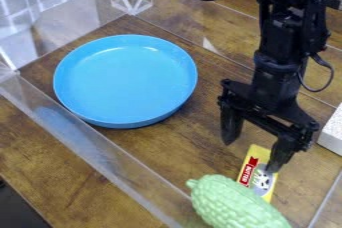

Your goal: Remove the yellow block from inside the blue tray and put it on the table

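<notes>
Hidden and cropped parts near the wooden table's right edge

The black gripper's finger [283, 156] covers part of the right side of the small flat yellow block [259, 172]; the bumpy green gourd-shaped toy [235, 202] is cut by the bottom edge; a white object [333, 130] is cropped at right, unidentifiable.

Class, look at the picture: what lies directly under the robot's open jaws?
The yellow block lies flat on the table, below the gripper, whose jaws stand open. One finger covers part of the block's right side, so that part cannot be seen. The blue tray holds nothing.
</notes>
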Available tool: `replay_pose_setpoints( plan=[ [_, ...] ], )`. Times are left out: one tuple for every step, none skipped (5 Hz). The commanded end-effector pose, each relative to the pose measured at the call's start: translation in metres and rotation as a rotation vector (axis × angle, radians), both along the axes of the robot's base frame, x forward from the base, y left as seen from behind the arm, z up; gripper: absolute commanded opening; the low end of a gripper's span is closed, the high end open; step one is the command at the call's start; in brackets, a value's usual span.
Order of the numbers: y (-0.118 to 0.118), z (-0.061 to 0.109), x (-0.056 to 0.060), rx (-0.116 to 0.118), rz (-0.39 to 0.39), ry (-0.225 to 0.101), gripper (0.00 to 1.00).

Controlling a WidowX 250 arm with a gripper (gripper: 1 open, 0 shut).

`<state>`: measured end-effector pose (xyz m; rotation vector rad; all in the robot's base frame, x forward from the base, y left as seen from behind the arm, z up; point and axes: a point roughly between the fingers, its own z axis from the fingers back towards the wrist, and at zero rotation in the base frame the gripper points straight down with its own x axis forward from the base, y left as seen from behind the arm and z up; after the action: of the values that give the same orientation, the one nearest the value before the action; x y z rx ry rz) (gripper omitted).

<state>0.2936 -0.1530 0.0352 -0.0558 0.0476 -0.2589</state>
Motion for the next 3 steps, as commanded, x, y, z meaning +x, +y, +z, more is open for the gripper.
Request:
replay_pose_setpoints(
  plan=[
    [-0.0059, 0.0119, 0.011, -0.026, -0.011, -0.059, 1.0],
    [-0.0052, 0.0099, 0.0138, -0.029, -0.008, -0.066, 1.0],
    [-0.0045, 0.0062, 0.0165, -0.032, -0.006, -0.066, 1.0]
  ],
)
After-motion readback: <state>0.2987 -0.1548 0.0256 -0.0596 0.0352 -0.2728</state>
